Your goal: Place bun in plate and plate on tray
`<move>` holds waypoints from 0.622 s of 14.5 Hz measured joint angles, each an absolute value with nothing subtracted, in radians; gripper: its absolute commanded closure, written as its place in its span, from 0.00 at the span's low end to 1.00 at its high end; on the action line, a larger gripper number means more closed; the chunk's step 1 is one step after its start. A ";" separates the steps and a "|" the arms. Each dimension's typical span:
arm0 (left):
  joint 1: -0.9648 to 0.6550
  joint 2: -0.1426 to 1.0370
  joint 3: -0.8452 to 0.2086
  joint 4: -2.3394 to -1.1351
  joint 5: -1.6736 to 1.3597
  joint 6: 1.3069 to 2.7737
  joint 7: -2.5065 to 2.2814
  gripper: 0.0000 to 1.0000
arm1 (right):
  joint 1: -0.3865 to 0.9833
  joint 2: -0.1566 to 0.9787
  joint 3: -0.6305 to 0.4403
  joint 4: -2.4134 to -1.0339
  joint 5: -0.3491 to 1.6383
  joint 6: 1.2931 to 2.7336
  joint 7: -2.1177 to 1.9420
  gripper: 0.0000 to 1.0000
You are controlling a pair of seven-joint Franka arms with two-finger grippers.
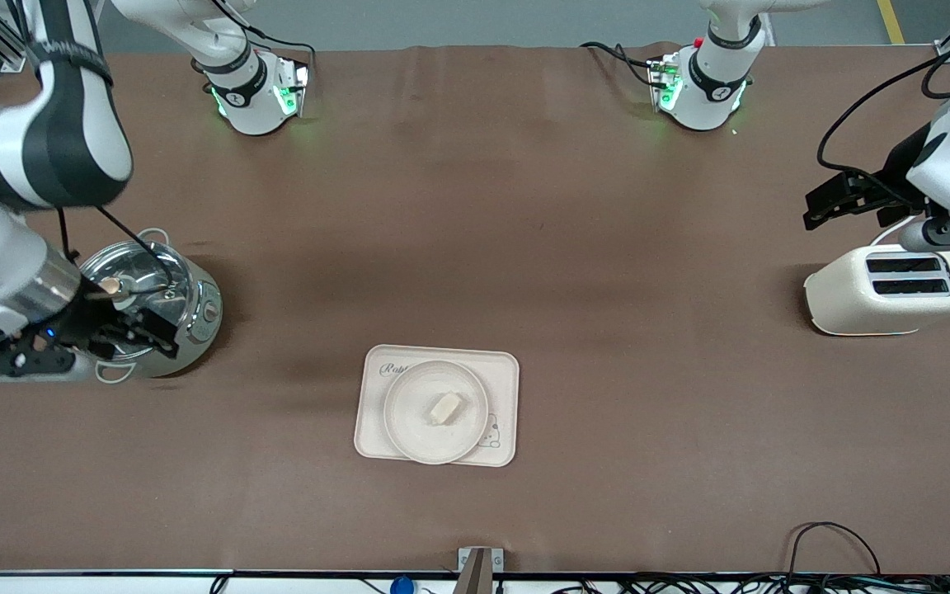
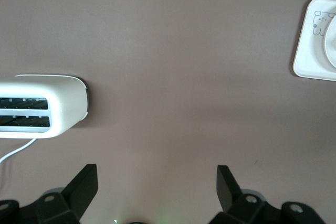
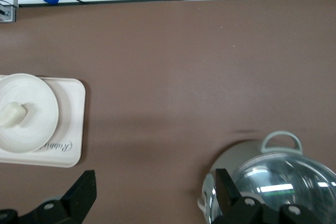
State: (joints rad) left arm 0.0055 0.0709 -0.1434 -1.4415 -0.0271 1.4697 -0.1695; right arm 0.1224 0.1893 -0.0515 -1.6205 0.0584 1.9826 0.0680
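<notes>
From the front we see the bun (image 1: 446,408) lying in the plate (image 1: 409,429), and the plate sitting on the tray (image 1: 501,367) near the middle of the table (image 1: 524,206), so we judge both steps done and nothing left but to keep clear. The bun's long axis runs diagonally, one end toward the toaster (image 1: 891,290). The left wrist view shows the left pincer (image 2: 157,184) wide open and empty above bare table near the toaster. In the right wrist view the right pincer (image 3: 156,190) is open too, empty, beside the pot (image 3: 273,182).
</notes>
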 measured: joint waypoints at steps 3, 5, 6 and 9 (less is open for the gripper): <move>-0.041 0.030 -0.105 -1.498 -0.027 1.490 -0.163 0.00 | 0.107 0.057 -0.052 -1.690 0.056 1.895 0.067 0.00; -0.055 -0.005 -0.103 -1.557 -0.027 1.523 -0.163 0.00 | 0.100 -0.002 -0.052 -1.699 0.051 1.830 0.067 0.00; -0.058 -0.020 -0.103 -1.575 -0.027 1.530 -0.163 0.00 | 0.099 -0.026 -0.052 -1.699 0.045 1.803 0.067 0.00; -0.058 -0.042 -0.102 -1.590 -0.027 1.532 -0.160 0.00 | 0.096 -0.090 -0.051 -1.700 0.032 1.719 0.067 0.00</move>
State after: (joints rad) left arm -0.0581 -0.0416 -0.1022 -1.5896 -0.0270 1.5316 -0.1601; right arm 0.0958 -0.0898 -0.0514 -1.6998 0.0322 1.7190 0.0668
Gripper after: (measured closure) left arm 0.000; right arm 0.000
